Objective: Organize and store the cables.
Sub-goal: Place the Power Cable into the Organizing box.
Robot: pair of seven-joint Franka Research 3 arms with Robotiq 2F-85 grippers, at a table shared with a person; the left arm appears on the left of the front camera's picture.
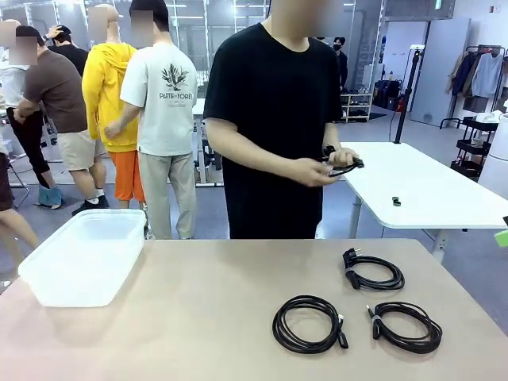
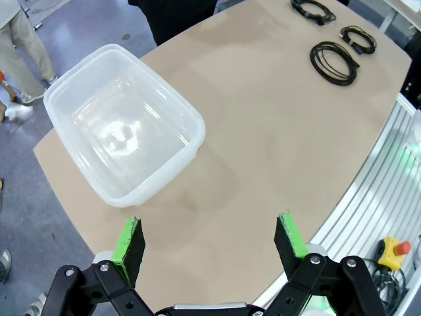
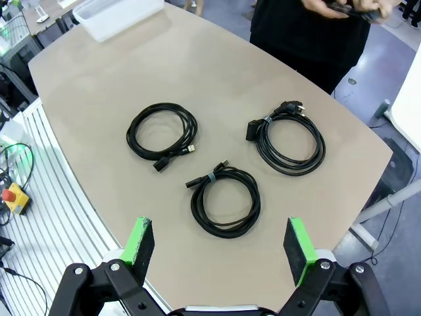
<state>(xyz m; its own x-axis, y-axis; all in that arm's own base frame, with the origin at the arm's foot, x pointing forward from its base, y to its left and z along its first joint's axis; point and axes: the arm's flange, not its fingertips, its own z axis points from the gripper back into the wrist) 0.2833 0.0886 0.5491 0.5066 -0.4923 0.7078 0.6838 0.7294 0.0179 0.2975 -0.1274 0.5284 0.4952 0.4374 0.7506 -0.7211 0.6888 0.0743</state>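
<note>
Left gripper (image 2: 209, 227): jaws spread wide, holding nothing, positioned above the table (image 2: 263, 131) edge near the clear plastic bin (image 2: 181, 158). Right gripper (image 3: 218, 230): jaws spread wide, holding nothing, positioned above three coiled cables (image 3: 252, 204) lying apart on the table. The person's hands (image 1: 314, 171) hold a fourth cable (image 1: 347, 166).

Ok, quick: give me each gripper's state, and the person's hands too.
Left gripper: open, holding nothing.
Right gripper: open, holding nothing.
Person's hands: holding a black cable.
</note>
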